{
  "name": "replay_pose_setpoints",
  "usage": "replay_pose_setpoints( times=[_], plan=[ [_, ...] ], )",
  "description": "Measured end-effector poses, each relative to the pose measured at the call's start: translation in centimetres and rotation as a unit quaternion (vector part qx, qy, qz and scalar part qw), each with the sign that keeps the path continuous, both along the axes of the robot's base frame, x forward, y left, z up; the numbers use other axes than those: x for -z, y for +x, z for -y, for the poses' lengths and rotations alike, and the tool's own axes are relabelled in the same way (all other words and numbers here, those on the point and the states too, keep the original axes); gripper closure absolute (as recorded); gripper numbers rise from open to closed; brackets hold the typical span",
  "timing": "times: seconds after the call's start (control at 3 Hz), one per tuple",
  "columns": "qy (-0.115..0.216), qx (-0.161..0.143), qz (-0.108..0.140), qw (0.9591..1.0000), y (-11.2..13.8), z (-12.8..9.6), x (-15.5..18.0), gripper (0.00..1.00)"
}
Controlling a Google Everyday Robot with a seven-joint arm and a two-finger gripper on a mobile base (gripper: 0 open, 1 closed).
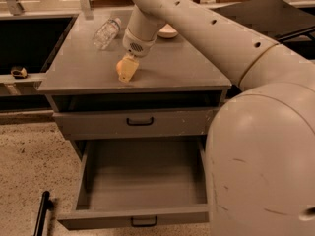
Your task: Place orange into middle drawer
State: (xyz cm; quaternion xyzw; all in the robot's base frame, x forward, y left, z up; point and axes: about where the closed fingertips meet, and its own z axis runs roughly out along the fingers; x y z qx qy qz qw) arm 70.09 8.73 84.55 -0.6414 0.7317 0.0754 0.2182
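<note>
The orange [120,65] shows as a small orange patch in my gripper [126,73], low over the front of the grey cabinet top [83,68]. The gripper's tan fingers [129,71] cover most of the fruit and are closing on it. The middle drawer [142,181] stands pulled out below, with a bare shallow tray and a small black handle [144,222] on its front. My arm comes down to the gripper from the upper right.
A clear plastic bottle [107,32] lies at the back left of the top and a white bowl [167,31] sits behind the arm. A shut drawer front [140,122] is above the open one. My arm's bulk [261,156] fills the right. A black rod [42,214] lies on the floor.
</note>
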Motion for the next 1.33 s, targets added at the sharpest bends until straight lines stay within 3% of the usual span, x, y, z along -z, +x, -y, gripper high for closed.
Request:
replay_pose_setpoints(
  times=[0.33,0.67,1.0,1.33],
  plan=[
    [0.008,-0.001,0.005,1.0000,0.1,0.0,-0.1,0.65],
    [0.038,-0.012,0.014,0.9991,-1.1,0.0,-0.9,0.89],
    [0.085,-0.031,0.038,0.9951,-4.8,0.7,-3.3,1.00],
    [0.081,-0.070,0.029,0.9938,-11.7,1.5,-2.6,1.00]
  ],
)
